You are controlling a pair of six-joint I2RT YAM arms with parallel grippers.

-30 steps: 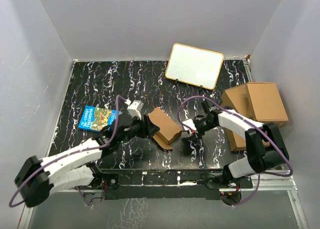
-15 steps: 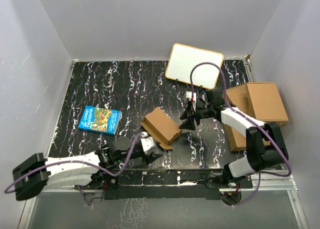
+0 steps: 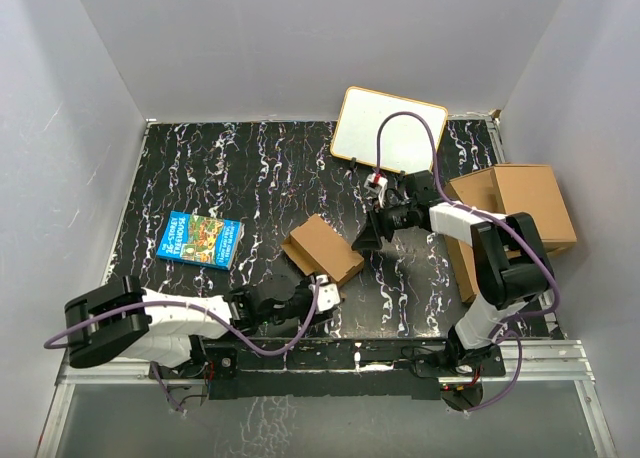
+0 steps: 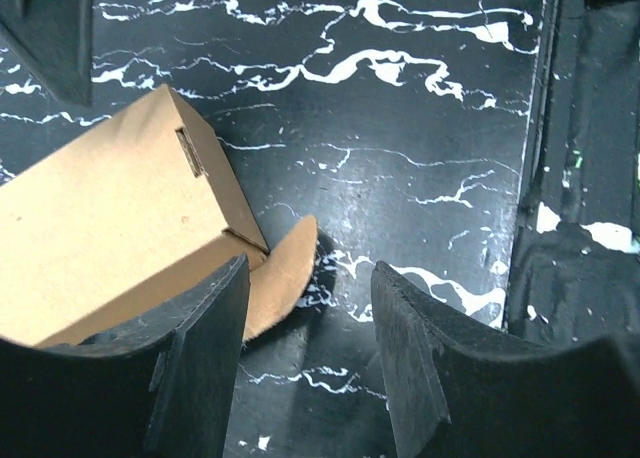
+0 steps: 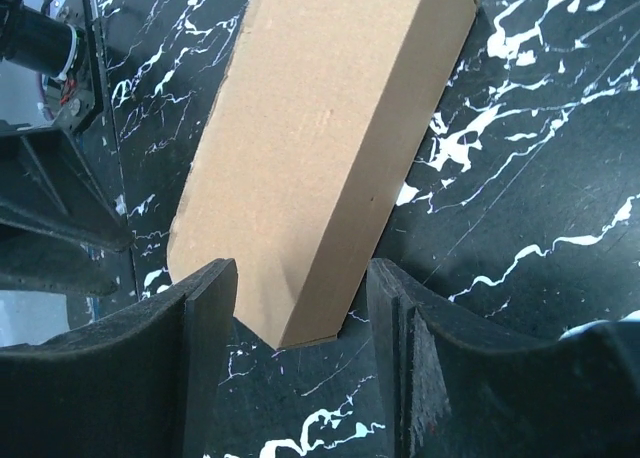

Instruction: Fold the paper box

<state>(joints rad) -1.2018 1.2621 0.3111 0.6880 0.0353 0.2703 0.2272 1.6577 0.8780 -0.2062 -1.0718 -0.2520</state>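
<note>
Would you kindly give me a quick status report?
Left gripper open, empty. Right gripper open at paper box end. One flap sticks out. Nothing blocking.

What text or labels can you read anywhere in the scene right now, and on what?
Blue book: white title lettering on the cover, too small and blurred to read.
Whiteboard: blank, no writing visible.
Paper box: plain brown, no print in any view.
Stacked cardboard boxes: no label visible.

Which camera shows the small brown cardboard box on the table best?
The top external view: the whole paper box shows. The right wrist view crops its long side close up; the left wrist view shows one end and a rounded flap.
</note>
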